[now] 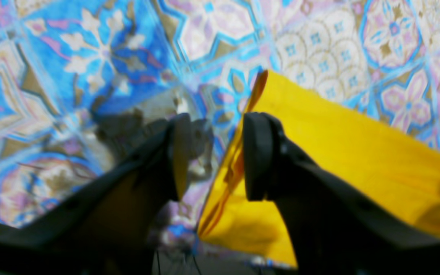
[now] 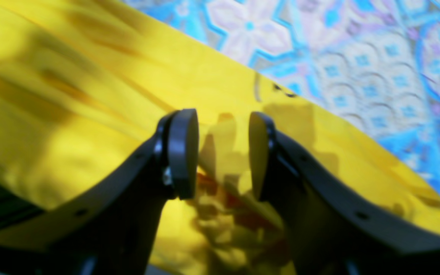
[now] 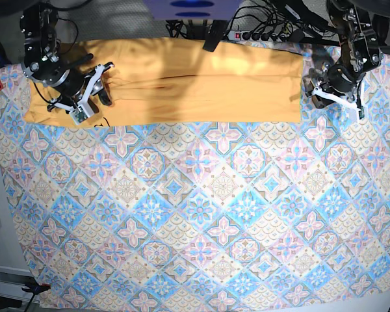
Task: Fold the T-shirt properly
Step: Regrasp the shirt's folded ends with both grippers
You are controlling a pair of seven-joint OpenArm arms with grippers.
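Left wrist view: left gripper (image 1: 212,156) had its jaws apart, nothing clamped btwn them; the T-shirt (image 1: 342,152) lay just beside the right-hand pad, its end edge running up past that pad, w/ the tile-patterned cloth (image 1: 90,68) showing through the gap. Probably placed there to work that end edge. Right wrist view: right gripper (image 2: 224,152) hung over the T-shirt (image 2: 90,95), jaws apart w/ yellow fabric visible btwn and below the pads, not pinched as far as the blur allowed; a rumpled bunch sat under them, and the shirt's long edge ran diagonally past, cloth beyond it. Base view: T-shirt (image 3: 182,81) lay as a long flat band along the far side of the worktop, on the tile-patterned cloth (image 3: 201,214). Right gripper (image 3: 91,91) sat over one end of the T-shirt, left gripper (image 3: 335,94) just off the opposite end edge. Judgement: band looked part-folded, w/ more folds to come. Everything nearer than the T-shirt was bare cloth, so plenty of room to bring fabric that way; the far edge was crowded by cables and arm bases.
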